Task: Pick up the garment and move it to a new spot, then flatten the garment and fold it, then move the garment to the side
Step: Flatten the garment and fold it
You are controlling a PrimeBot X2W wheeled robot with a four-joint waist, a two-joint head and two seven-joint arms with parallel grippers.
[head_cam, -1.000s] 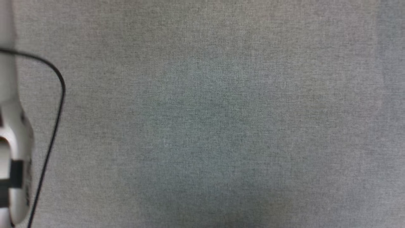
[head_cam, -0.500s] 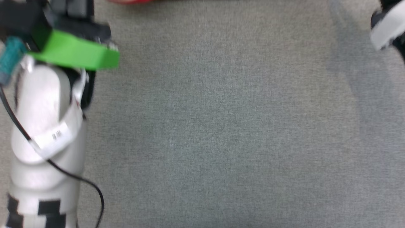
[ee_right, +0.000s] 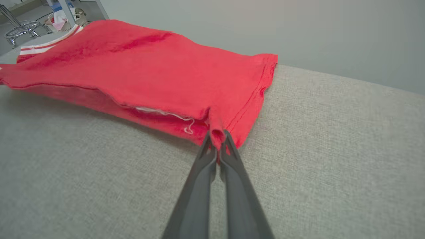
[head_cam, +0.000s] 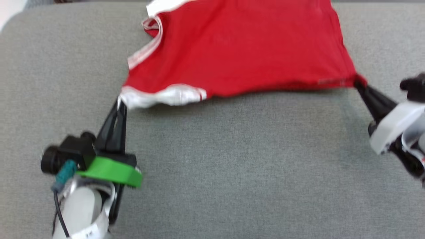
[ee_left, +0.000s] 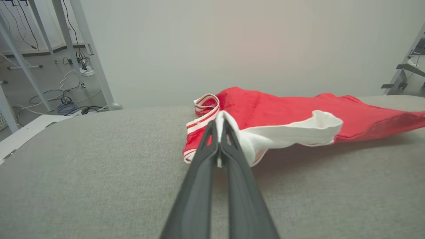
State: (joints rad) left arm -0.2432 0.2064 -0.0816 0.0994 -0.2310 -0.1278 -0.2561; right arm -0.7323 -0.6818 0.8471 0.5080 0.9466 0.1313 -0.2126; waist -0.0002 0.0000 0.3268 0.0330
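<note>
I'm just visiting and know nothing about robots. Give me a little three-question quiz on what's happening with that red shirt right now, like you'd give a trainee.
1. True or false: the left gripper and the right gripper are both shut on the garment.
2. The left gripper pinches: A) a white sleeve, B) the neckline, C) a printed number.
3. Fill in: the surface under the garment is ___ fabric.
Key: 1 true; 2 A; 3 grey.

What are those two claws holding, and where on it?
Both hold the red garment: the left gripper pinches its white sleeve, the right gripper a red hem corner.
</note>
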